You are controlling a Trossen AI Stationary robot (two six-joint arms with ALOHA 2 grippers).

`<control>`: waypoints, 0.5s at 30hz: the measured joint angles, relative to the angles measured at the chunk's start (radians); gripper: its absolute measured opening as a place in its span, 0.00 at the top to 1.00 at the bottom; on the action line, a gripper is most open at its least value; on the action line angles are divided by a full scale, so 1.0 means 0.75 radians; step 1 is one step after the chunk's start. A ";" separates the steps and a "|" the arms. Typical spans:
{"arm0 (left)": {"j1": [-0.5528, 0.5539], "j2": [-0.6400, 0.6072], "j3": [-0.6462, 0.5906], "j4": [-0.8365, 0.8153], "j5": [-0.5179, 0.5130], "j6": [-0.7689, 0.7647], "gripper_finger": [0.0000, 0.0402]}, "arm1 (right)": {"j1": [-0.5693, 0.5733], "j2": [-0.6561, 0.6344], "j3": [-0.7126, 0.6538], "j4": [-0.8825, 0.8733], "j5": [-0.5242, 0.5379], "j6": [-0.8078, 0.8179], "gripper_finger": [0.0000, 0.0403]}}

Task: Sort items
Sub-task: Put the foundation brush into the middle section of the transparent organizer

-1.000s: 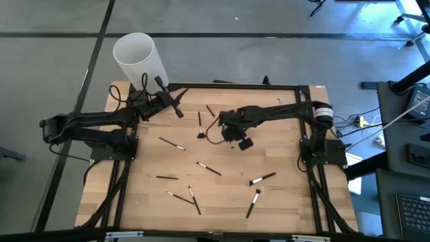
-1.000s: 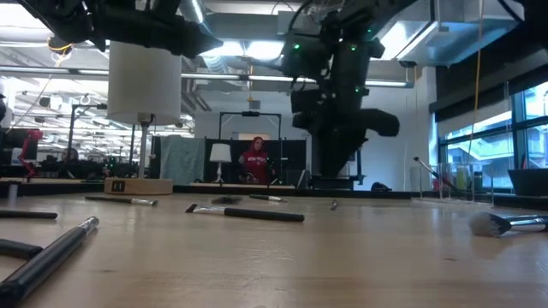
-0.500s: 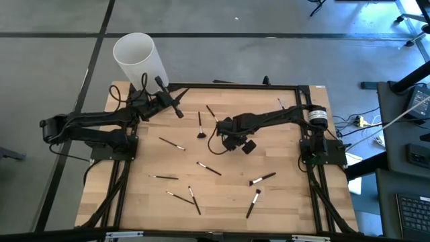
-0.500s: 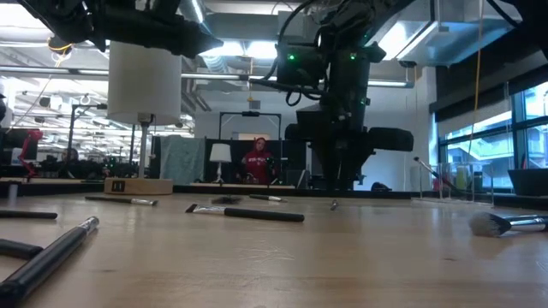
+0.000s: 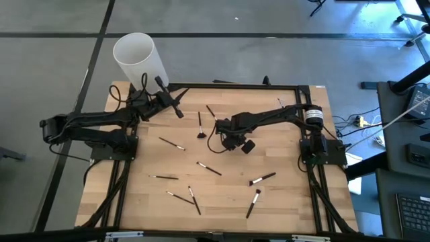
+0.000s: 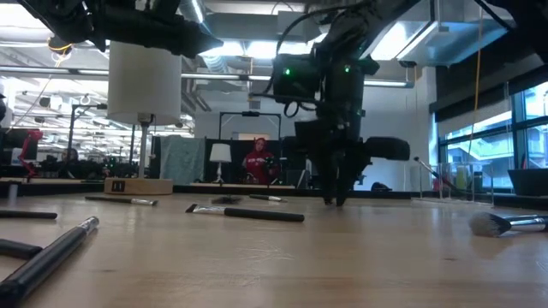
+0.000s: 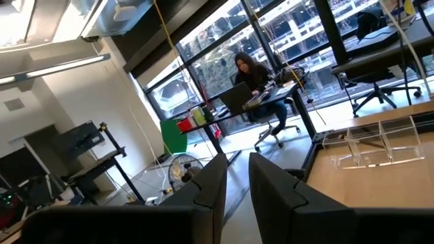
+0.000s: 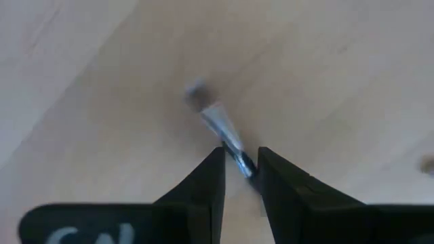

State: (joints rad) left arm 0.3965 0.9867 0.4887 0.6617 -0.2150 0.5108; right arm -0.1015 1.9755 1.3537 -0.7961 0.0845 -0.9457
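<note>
Several slim dark-handled brushes lie flat on the wooden table, among them one [image 5: 172, 143], one [image 5: 208, 168] and one [image 5: 262, 178]. My right gripper [image 5: 227, 134] points straight down near the table's middle. It is open, and its fingertips [image 6: 334, 198] are down at the tabletop. They stand on either side of a brush [image 8: 220, 125] with a pale tip and a silver ferrule; its dark handle runs between them. My left gripper [image 5: 176, 106] hangs near the far left corner beside the white cylinder [image 5: 138, 57], pointing about level. A narrow gap [image 7: 237, 176] shows between its fingers, with nothing in it.
A black frame [image 5: 235, 86] runs round the table, and both arm bases stand on its side rails. The white cylinder [image 6: 144, 81] stands beyond the far left corner. A brush with a dark tuft [image 5: 200, 128] lies just left of my right gripper. People sit far off in the room [image 6: 255, 158].
My right gripper has come down from above the table until its fingertips reach the tabletop over a brush lying there. On the way it has rolled about its own downward axis. The brushes have stayed where they lay.
</note>
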 joint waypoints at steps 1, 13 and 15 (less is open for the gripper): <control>0.000 0.000 0.000 0.000 0.000 0.000 0.85 | -0.002 0.000 0.000 -0.006 0.007 -0.005 0.78; 0.000 -0.001 0.000 0.002 0.005 0.001 0.85 | -0.035 0.018 0.001 -0.008 -0.067 0.102 0.81; 0.000 -0.001 0.000 0.001 0.005 0.001 0.85 | -0.038 0.026 0.001 -0.009 -0.095 0.173 0.84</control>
State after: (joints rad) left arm 0.3965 0.9863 0.4885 0.6624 -0.2111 0.5114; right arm -0.1303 1.9947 1.3545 -0.8026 0.0131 -0.8159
